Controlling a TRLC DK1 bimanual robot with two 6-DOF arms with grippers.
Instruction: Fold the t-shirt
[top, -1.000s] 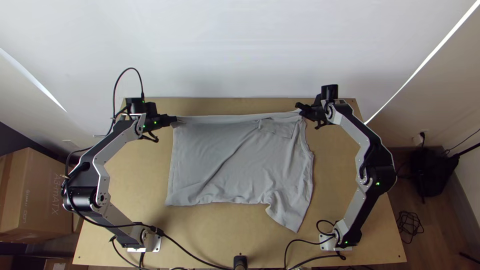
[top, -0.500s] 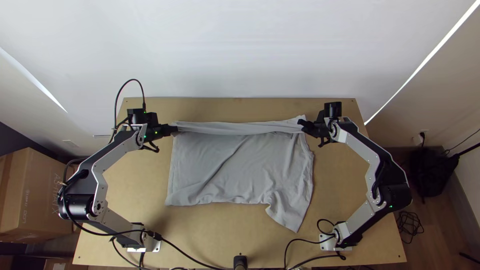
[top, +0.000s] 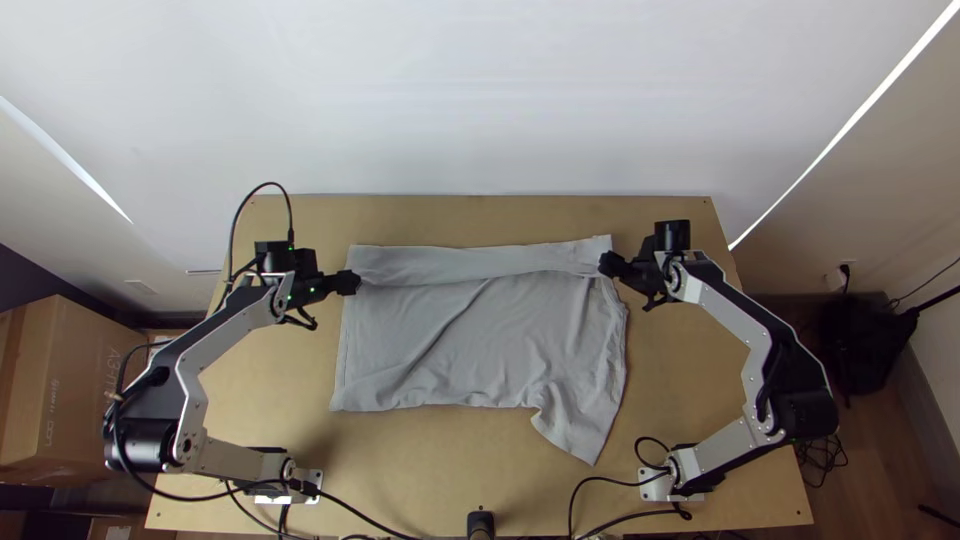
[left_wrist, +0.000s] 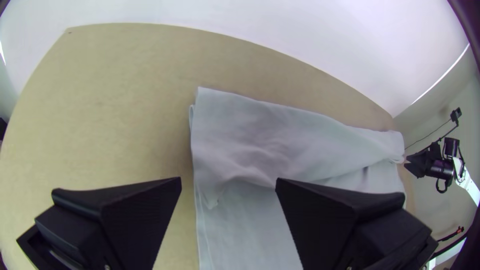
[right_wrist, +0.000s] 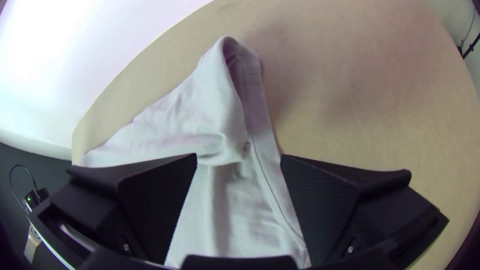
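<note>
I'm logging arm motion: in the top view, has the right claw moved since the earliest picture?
Yes: the right claw has moved away from the table's far edge.

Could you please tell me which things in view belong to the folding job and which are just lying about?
For the job:
- t-shirt, far edge folded over
- left claw, open
- right claw, open

Lying about:
- cardboard box, at the left
- tangled cable, on the floor at the right
</note>
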